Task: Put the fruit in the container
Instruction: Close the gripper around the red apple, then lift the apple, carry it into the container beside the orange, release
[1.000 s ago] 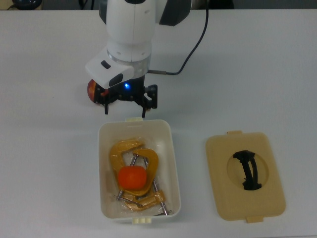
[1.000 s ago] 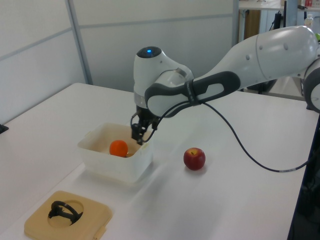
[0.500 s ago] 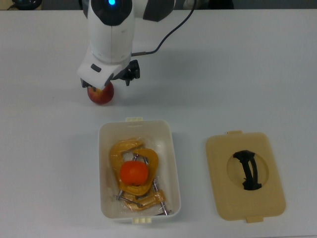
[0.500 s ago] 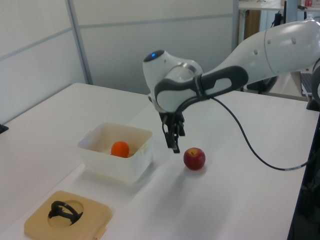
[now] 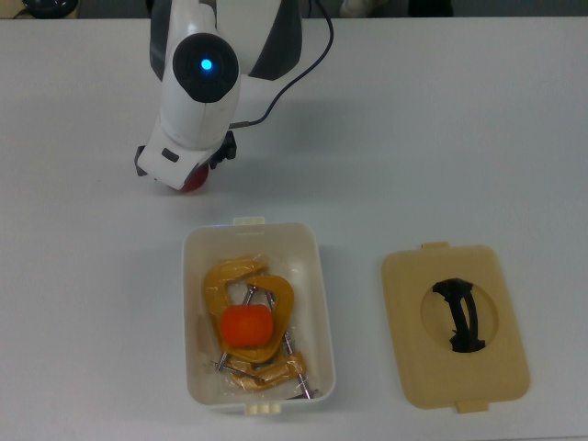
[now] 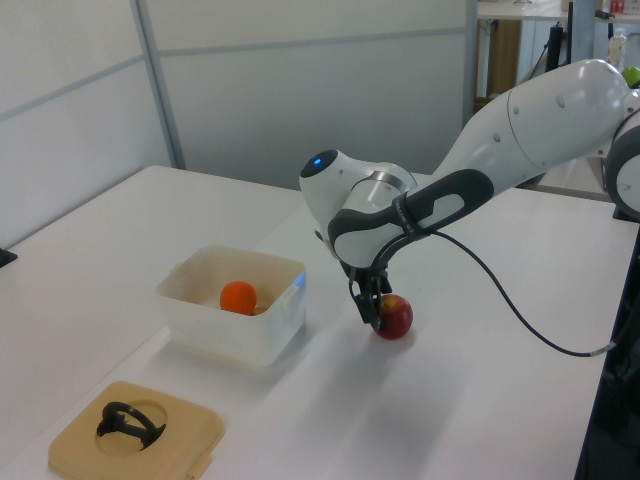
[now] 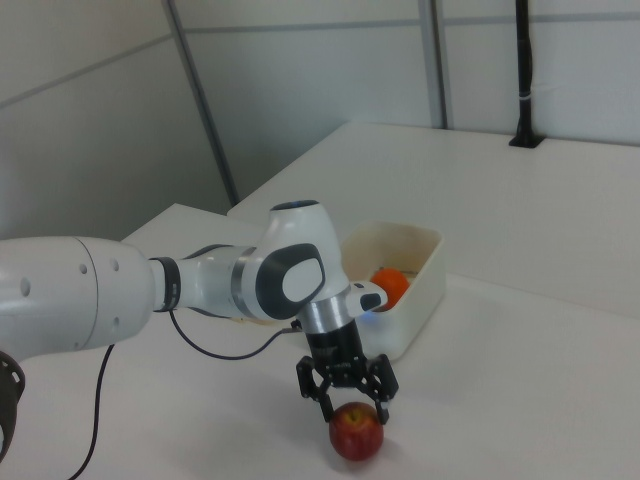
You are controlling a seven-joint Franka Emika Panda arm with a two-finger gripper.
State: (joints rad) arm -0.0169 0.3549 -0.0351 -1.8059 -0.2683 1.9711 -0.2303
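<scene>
Right view shows the gripper lowered over the red apple, its jaws spread wide with a finger on either side of the fruit's upper half; whether the fingertips touch the skin I cannot tell, and the apple sits on the desk, not lifted.

In the top view the white container stands at the near middle of the desk, and the orange already lies inside it, resting on yellow-orange C-clamps. Half the task looks done. The apple is only a red sliver under the arm's wrist, beyond the container's far short side and toward the top view's left, apart from the container. The tan lid lies flat at the top view's right, well apart from the container, so the opening is free.

In the left view the apple sits at the left view's right of the container, with the gripper right against it.

Left to do, as I judge: close on the apple, lift it, carry it over the rim and release it beside the orange.
</scene>
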